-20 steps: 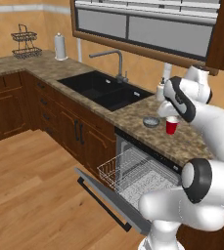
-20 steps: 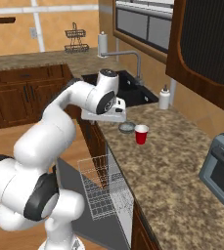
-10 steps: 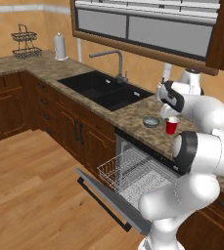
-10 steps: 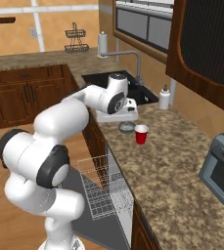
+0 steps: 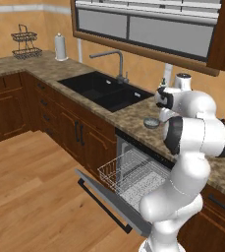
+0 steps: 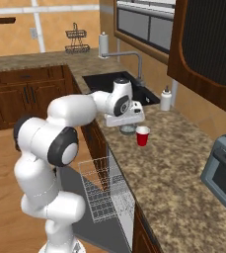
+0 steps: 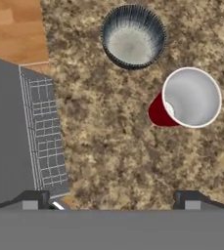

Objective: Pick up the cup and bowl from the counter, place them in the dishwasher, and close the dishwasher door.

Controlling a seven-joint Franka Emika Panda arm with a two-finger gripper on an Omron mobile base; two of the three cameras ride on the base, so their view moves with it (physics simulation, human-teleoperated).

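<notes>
Cup (image 7: 190,97) first, I'd say: red tapered plastic, white inside, standing upright on the counter (image 7: 118,156) with mouth up, so its long axis is vertical and the narrow end is at the base. Looks light and thin-walled, probably flexes if squeezed hard and smooth enough to slip; best hold is likely across the rim or upper wall, where it is widest, with modest force. Bowl (image 7: 133,36) sits just beside it, apart, not touching, nearer the front edge of the worktop above the dishwasher; also mouth up, shallow and round, so no real long axis, only a vertical symmetry axis. Blue-grey glazed ceramic look, so stiff, likely slick, and low: a side pinch has little wall to bite, a pinch over the rim with one finger inside seems safer. Gripper (image 7: 111,197) hovers above the worktop looking straight down, jaws spread fully wide, holding nothing; both dishes lie ahead of the fingertips, neither between them. In the right base view the hand hangs over the bowl (image 6: 128,130) with the cup (image 6: 142,135) just beside it. Dishwasher door (image 5: 111,202) is dropped open below the counter edge, white wire rack (image 5: 128,174) pulled out over it.
</notes>
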